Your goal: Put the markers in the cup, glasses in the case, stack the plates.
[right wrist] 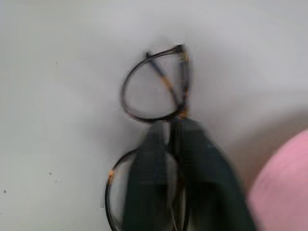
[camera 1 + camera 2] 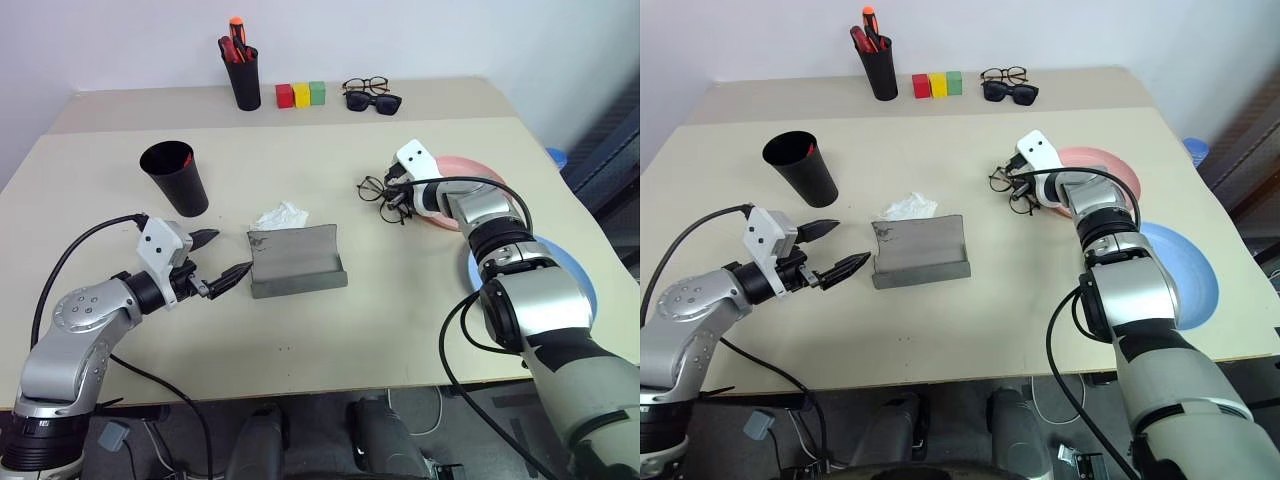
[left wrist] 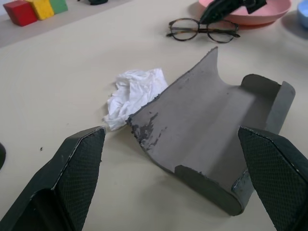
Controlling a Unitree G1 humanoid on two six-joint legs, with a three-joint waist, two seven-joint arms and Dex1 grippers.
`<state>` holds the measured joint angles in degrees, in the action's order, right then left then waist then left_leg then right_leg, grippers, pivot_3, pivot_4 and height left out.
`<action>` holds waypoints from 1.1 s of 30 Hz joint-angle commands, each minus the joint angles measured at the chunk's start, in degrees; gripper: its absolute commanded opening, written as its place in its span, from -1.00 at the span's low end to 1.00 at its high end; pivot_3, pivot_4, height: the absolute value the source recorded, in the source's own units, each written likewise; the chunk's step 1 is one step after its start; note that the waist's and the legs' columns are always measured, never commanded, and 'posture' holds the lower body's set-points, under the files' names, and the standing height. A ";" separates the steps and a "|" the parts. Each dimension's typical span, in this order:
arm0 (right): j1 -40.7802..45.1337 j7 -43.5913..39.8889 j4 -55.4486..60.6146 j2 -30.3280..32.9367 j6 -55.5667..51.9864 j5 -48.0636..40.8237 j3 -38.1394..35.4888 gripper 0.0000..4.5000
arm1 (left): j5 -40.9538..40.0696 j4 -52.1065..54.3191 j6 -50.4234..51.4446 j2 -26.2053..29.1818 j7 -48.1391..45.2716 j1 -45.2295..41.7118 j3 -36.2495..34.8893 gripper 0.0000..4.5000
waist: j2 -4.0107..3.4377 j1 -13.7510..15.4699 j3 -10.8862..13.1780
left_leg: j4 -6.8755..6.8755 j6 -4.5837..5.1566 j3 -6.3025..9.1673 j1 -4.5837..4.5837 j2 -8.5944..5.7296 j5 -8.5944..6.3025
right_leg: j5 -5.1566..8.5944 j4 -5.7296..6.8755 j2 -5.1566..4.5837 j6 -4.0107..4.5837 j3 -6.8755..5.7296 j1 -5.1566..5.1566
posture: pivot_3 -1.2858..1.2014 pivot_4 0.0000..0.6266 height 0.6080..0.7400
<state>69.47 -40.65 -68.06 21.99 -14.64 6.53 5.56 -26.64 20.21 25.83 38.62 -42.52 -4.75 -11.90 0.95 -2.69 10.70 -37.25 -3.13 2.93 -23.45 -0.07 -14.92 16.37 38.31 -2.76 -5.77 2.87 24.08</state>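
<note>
1. Glasses step, in progress. The thin-framed dark tortoiseshell glasses with clear round lenses (image 2: 1012, 190) lie on the worktop near its right edge, just beside the salmon pink round plastic plate (image 2: 1115, 168). The right gripper (image 1: 171, 137) has its two black fingers closed at the bridge between the lenses; the glasses appear to rest on the worktop, not yet lifted.
2. Destination. The dark grey felt-like hinged glasses case (image 2: 297, 262) lies open and empty at the worktop's centre, a crumpled white tissue (image 2: 279, 215) touching its far side.
3. The left gripper (image 2: 222, 257) hovers just beside the case's left end, fingers spread wide, holding nothing.
4. Plates step, not done. The light blue round plastic plate (image 2: 1195, 275) sits nearer the front edge, apart from the pink plate and unstacked.
5. Markers step, uncertain. The wide-mouthed tapered matte black plastic cup (image 2: 176, 177) stands toward the left edge; a red tip shows inside the rim, but its contents cannot be made out.
6. The right arm covers part of both plates.
</note>
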 commanded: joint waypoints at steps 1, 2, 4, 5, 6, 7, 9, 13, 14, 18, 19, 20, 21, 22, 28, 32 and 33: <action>1.13 -0.27 0.36 0.11 0.51 -0.15 -0.52 -0.99 | 0.39 0.14 -1.66 0.02 -0.51 0.23 -0.24 1.00 | -0.01 0.01 0.01 | 0.00 0.00 0.00 0.00 0.00 0.00 | 0.00 0.00 -0.01 0.00 0.00 0.00 | 0.03 -0.52 1.00; 1.13 -0.28 0.36 0.10 0.53 -0.12 -0.51 -0.99 | 0.45 0.00 -1.83 -0.02 -0.58 0.27 -0.23 1.00 | -0.01 0.01 0.00 | 0.00 0.00 -0.01 0.00 0.00 0.00 | 0.00 0.00 -0.01 0.00 0.00 0.00 | 0.03 -0.52 1.00; 1.17 -0.27 0.37 0.08 0.53 -0.06 -0.48 -0.99 | 0.56 -0.15 -1.99 -0.12 -0.64 0.23 -0.16 1.00 | -0.01 0.01 0.00 | 0.00 0.00 -0.01 0.00 0.00 0.00 | 0.00 0.00 -0.01 0.00 0.00 0.00 | 0.03 -0.52 1.00; 1.17 -0.25 0.42 0.07 0.54 0.00 -0.42 -0.99 | 0.61 -0.02 -1.95 -0.21 -0.56 0.21 -0.09 1.00 | -0.01 0.03 0.00 | 0.00 0.00 -0.01 0.00 0.00 0.00 | 0.00 0.00 -0.01 0.00 0.00 0.00 | 0.03 -0.52 1.00; 1.16 -0.25 0.49 0.06 0.57 0.04 -0.37 -0.99 | 0.64 0.15 -1.85 -0.31 -0.47 0.20 -0.04 1.00 | -0.01 0.03 0.00 | 0.00 0.00 -0.01 0.00 0.00 0.00 | 0.00 0.00 -0.01 0.00 0.00 0.00 | 0.03 -0.52 1.00; 1.14 -0.29 0.57 0.06 0.65 0.09 -0.31 -0.99 | 0.66 0.41 -1.70 -0.39 -0.35 0.19 0.01 1.00 | -0.01 0.02 0.00 | 0.00 0.00 -0.01 0.00 0.00 0.00 | 0.00 0.00 -0.01 0.00 0.00 0.00 | 0.03 -0.52 1.00; 1.25 -0.50 0.96 0.38 1.33 0.16 -0.26 -0.99 | 0.64 1.28 -0.95 -0.51 0.14 0.02 0.16 1.00 | -0.01 0.02 0.00 | 0.00 0.00 -0.01 0.00 0.00 0.00 | 0.00 0.00 -0.01 0.00 0.00 0.00 | 0.03 -0.52 1.00; 3.02 -0.98 0.97 1.54 0.12 -1.15 -1.80 -0.88 | 0.25 2.61 0.45 -0.38 0.89 -0.32 0.14 1.00 | -0.01 0.03 0.01 | 0.00 0.00 -0.01 0.00 0.00 0.00 | 0.00 0.00 -0.01 0.00 0.00 0.00 | 0.03 -0.52 1.00; 3.52 -1.19 0.72 1.97 -0.40 -1.48 -2.27 -0.76 | 0.14 2.81 0.78 -0.33 1.01 -0.45 0.12 1.00 | -0.03 0.05 0.02 | 0.00 0.00 -0.01 0.00 0.00 0.00 | 0.00 0.00 -0.02 0.00 0.00 0.00 | 0.03 -0.52 1.00; 3.76 -0.50 -0.17 2.76 -0.67 -0.66 -2.11 -0.22 | 0.10 2.85 1.37 -0.30 1.11 -0.94 0.23 1.00 | -0.03 0.07 0.02 | 0.00 0.00 0.00 0.00 -0.01 0.00 | 0.00 0.00 -0.02 0.00 0.00 0.00 | 0.03 -0.52 1.00; 3.60 -0.43 -0.46 2.73 -0.40 -0.57 -2.13 -0.22 | 0.11 2.70 1.46 -0.35 1.10 -1.23 0.33 1.00 | -0.03 0.06 0.02 | 0.00 0.00 -0.01 0.00 -0.01 0.00 | 0.00 0.00 -0.02 0.00 0.00 0.00 | 0.03 -0.52 1.00; 3.45 -0.10 -0.83 2.58 -0.25 -0.61 -2.27 -0.22 | 0.12 2.57 1.51 -0.40 1.08 -1.50 0.45 1.00 | -0.03 0.05 0.02 | 0.00 0.00 0.00 0.00 -0.01 0.00 | 0.00 0.00 -0.02 0.00 0.00 0.00 | 0.03 -0.52 1.00; 3.34 0.29 -1.16 2.41 -0.15 -0.67 -2.40 -0.22 | 0.12 2.49 1.52 -0.45 1.04 -1.67 0.54 1.00 | -0.03 0.05 0.02 | 0.00 0.00 0.00 0.00 -0.01 0.00 | 0.00 0.00 -0.01 0.00 0.00 0.00 | 0.03 -0.52 1.00; 3.31 0.60 -1.47 2.30 -0.06 -0.71 -2.47 -0.22 | 0.14 2.38 1.52 -0.48 1.02 -1.83 0.62 1.00 | -0.03 0.04 0.02 | 0.00 0.00 -0.01 0.00 -0.01 0.00 | 0.00 0.00 -0.01 0.00 0.00 0.00 | 0.03 -0.52 1.00; 3.06 1.53 -3.55 1.10 0.20 -0.75 -2.71 -0.22 | 0.50 0.74 0.04 -0.45 -0.01 -1.45 0.40 1.00 | -0.03 -0.01 0.02 | 0.01 0.00 -0.01 0.00 0.00 0.00 | 0.00 0.00 -0.01 0.00 0.01 0.00 | 0.03 -0.52 1.00; 2.68 1.07 -4.47 0.72 0.47 -0.65 -2.61 -0.22 | 0.91 -0.40 -1.37 -0.54 -0.74 -0.68 0.06 1.00 | -0.03 -0.03 0.02 | 0.01 0.00 -0.02 0.00 0.00 0.00 | 0.00 0.00 -0.01 0.00 0.01 0.00 | 0.03 -0.52 1.00; 2.56 0.82 -4.58 0.63 0.57 -0.62 -2.56 -0.22 | 1.02 -0.61 -1.75 -0.58 -0.84 -0.43 0.06 1.00 | -0.03 -0.02 0.02 | 0.01 0.00 -0.02 0.00 0.00 0.00 | 0.00 0.00 -0.01 0.00 0.01 0.00 | 0.03 -0.52 1.00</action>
<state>71.71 -39.55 -72.91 22.51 -14.98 6.04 3.67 -25.58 19.12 25.52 38.08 -43.03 -5.28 -10.86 0.92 -2.71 10.72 -37.24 -3.13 2.91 -23.45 -0.07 -14.92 16.37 38.31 -2.76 -5.77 2.87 24.08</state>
